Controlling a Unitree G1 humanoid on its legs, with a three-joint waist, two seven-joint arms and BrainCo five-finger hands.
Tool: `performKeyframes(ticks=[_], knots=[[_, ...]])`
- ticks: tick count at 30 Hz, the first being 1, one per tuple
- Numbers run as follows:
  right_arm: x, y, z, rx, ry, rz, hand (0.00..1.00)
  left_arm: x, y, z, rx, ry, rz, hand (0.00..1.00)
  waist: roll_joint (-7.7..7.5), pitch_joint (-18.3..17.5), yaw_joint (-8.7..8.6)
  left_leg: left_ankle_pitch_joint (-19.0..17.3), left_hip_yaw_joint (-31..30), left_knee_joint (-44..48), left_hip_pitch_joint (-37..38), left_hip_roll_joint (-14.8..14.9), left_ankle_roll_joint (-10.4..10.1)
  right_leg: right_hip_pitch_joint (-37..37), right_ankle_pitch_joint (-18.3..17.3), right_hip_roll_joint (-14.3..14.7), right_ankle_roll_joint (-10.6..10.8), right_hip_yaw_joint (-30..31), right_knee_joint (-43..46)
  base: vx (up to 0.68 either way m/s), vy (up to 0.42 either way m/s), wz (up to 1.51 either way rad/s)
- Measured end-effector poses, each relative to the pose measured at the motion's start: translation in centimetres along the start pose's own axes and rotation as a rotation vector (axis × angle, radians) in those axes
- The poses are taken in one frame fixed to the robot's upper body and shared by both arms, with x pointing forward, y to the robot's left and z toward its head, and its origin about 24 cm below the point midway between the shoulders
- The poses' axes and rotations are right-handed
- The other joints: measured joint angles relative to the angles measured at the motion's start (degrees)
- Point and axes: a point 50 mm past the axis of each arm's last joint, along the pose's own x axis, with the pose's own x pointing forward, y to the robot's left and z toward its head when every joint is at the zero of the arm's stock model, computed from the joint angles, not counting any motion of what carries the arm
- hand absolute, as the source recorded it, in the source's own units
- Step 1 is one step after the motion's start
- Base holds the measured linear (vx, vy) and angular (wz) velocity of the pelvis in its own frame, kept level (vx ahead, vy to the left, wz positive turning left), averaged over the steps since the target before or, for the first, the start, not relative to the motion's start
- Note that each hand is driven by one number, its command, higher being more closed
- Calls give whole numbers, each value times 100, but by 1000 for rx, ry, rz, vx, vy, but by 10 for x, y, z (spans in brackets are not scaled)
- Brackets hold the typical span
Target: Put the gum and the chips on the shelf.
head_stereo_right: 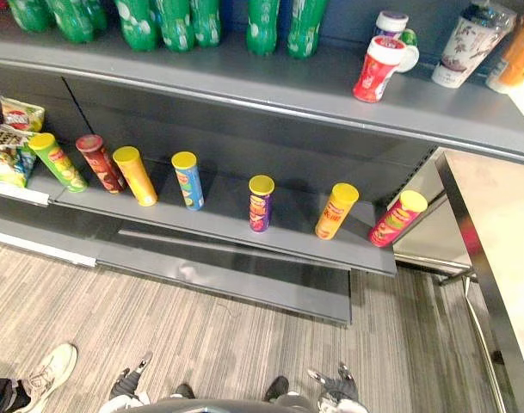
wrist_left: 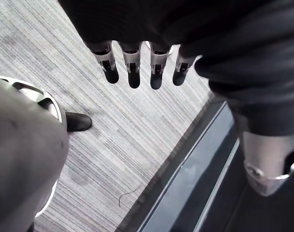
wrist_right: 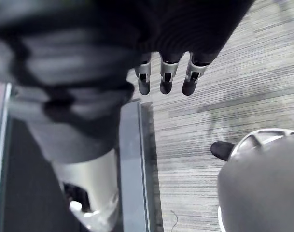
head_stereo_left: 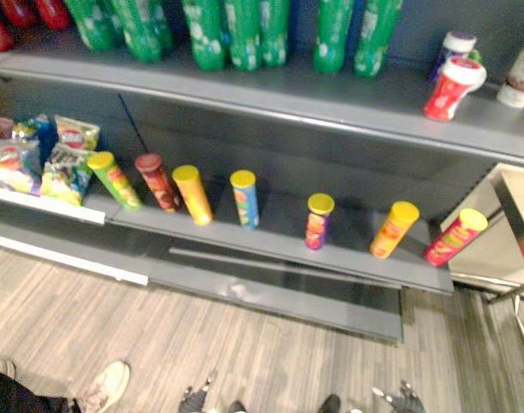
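Grey metal shelving: an upper shelf and a lower shelf face you across a grey striped carpet floor.
Upper shelf: tall green plastic bottles line the back, with red bottles at your far left and a white printed cup at the right end.
Lower left: a heap of bright crinkly snack bags.
Right side: a beige-topped table with a metal frame stands just beside the shelving's end.
Floor, lower left: a person's pale lace-up shoe.
Cut off: the bottles' tops run past the upper edge.
Hard to make out: print on the tubs is too small, so you cannot be sure which is gum.
Chips: a row of seven tall chip tubes stands spaced along the lower shelf. All have yellow lids but one, which is dark red. The bodies are green, maroon, orange, blue, purple, orange and pink-red.
Possible gum: a red-and-white lidded tub sits on the upper shelf towards the right, with a purple-and-white tub just behind it.
Left hand: fingers straight, hanging over the carpet, holding nothing.
Right hand: fingers straight, over the carpet beside the shelving's base, empty.
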Motion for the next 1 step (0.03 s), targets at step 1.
performKeyframes(ticks=[1], knots=[[-1,-4,-4,28,21,-19,0,-1,-1,-2,-2,7,-4,0,63,15,-8,-3,6,-10,32,-11,-2,44,4,-6,8,2,-16,11,31,0]])
